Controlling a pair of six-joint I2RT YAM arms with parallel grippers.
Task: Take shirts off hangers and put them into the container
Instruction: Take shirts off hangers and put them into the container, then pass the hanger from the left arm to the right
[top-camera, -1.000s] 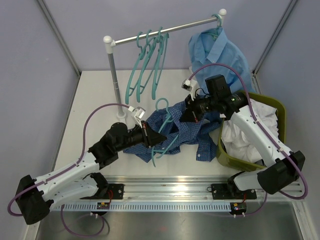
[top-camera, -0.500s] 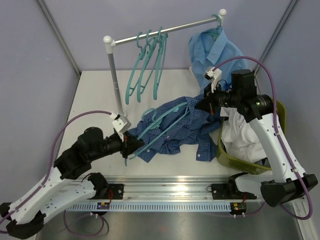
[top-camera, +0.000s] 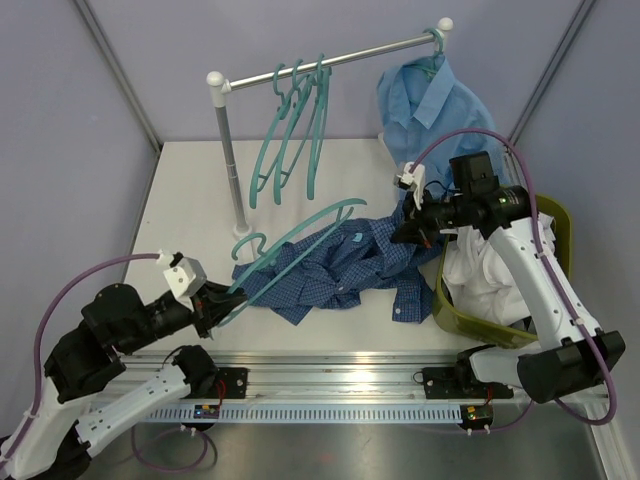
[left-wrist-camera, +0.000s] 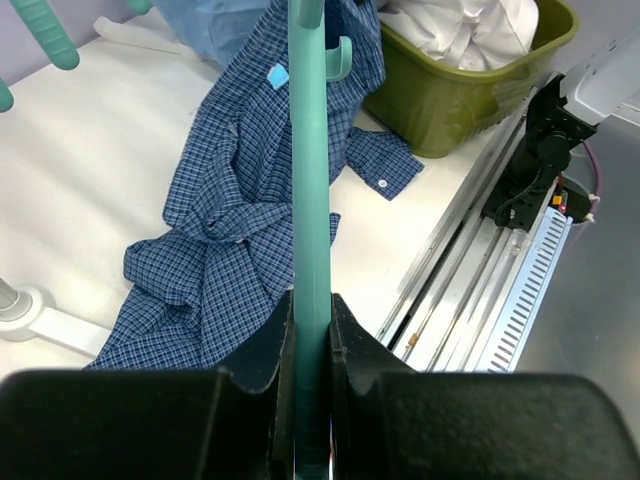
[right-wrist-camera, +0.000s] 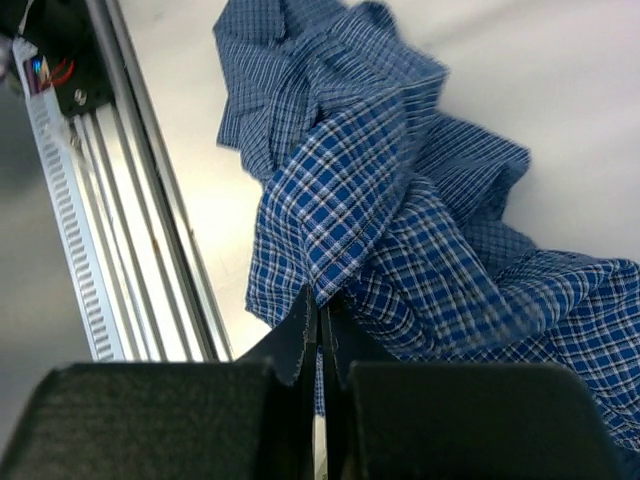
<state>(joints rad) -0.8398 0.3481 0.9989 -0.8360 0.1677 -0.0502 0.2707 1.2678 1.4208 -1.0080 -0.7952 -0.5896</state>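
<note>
At the bench's near-left corner, about 8 o'clock from the heap of cloth, the left tool is clamped on the lower bar of a teal-green hanger. The hanger slants up toward 2 o'clock, and its far end reaches over the dark blue small-check shirt. Whether that end is caught in the fabric cannot be told.

That shirt lies crumpled mid-bench. Its 2 o'clock edge is lifted by the right tool, whose fingers are pinched tight on a fold of the checked cloth.

Just at 3 o'clock of the shirt stands the olive-green laundry basket, with a white shirt bundled inside.

Toward 12 o'clock a silver rail carries three bare teal hangers. At its right end a light blue shirt hangs on a hanger of its own.
</note>
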